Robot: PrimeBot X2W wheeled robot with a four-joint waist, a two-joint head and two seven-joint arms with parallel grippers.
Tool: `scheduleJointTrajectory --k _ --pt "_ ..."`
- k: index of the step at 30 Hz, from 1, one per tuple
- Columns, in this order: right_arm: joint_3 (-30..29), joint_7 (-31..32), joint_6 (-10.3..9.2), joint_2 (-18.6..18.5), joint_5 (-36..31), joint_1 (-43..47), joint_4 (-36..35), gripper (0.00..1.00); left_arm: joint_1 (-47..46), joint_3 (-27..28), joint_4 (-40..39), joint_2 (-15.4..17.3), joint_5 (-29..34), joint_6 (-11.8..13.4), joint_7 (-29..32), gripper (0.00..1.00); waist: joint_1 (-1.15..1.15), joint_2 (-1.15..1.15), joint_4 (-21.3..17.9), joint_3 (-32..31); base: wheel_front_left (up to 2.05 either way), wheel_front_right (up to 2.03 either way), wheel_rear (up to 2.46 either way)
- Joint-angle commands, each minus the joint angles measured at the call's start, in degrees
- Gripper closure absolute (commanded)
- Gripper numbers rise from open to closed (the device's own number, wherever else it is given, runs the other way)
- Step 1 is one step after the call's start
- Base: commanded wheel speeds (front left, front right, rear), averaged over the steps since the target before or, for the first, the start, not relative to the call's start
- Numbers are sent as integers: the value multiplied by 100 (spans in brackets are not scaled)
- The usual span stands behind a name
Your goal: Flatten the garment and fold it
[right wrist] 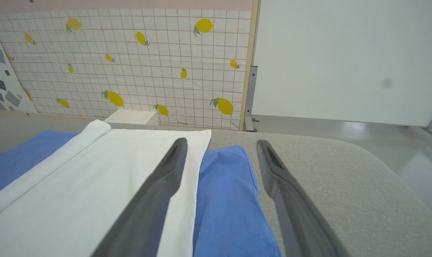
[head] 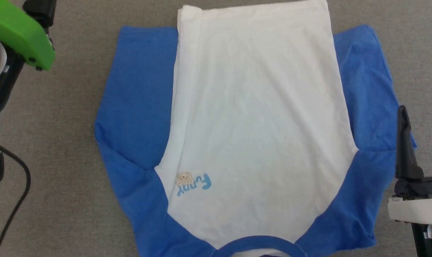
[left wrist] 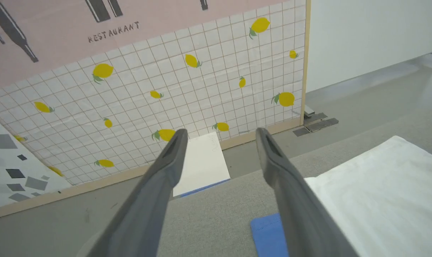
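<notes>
Garment [head: 258, 117] lies flat on the grey surface [head: 66, 142], neckband near, hem far. Left gripper [left wrist: 221, 131] released, empty, off its left side. Right gripper [right wrist: 221, 141] released, empty, at its right edge.

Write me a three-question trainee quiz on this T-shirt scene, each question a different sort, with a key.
1. True or false: the right gripper is shut on the T-shirt.
2. Which part of the T-shirt lies at the bottom edge of the head view, nearest the robot? A: the hem. B: the neckband. C: a sleeve cuff.
3. Short answer: on which side of the white body, in the head view, is the doubled-over edge?

Key: 1 false, its jaws stand open and hold nothing; 2 B; 3 the left side.
</notes>
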Motion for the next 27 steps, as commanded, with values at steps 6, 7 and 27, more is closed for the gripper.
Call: scheduleJointTrajectory --k 6,7,27 --pt "133 40 -9 9 -44 -348 -110 0 -886 -463 962 -124 -264 -348 675 0 -1 0 -230 1207 0 0 0" --pt "158 42 -9 9 -39 -380 -117 0 -958 -553 1086 -104 -295 -379 814 0 -1 0 -263 1279 0 0 0" --pt "76 -19 -9 9 53 -640 42 0 -862 -989 1772 156 -1047 -439 2105 100 -1 0 -484 1846 0 0 0"
